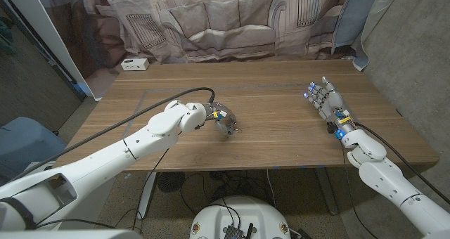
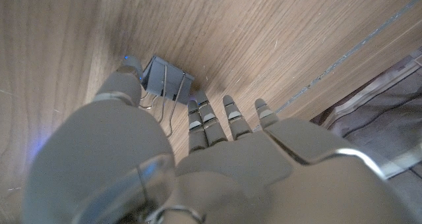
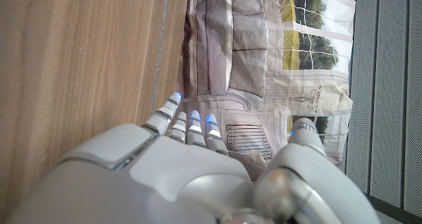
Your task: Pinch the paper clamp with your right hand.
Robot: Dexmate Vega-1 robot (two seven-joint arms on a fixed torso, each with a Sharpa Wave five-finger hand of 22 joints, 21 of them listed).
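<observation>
Wood-grain table (image 1: 281, 126) carries the paper clamp (image 1: 226, 121) near its middle, and oddly it is the left hand (image 1: 211, 117) that sits at it, thumb and fingers on either side of the grey clamp. From the left wrist view the fingers (image 2: 204, 122) look close to the wire handles, but I cannot tell whether they actually grip. The right hand (image 1: 325, 100) stands well apart toward the table's right side, fingers apart and extended, holding nothing. To do the step well, I'd say the right arm must swing across, come in from the clamp's free side, and set thumb and finger on the 2 handles squarely before squeezing.
</observation>
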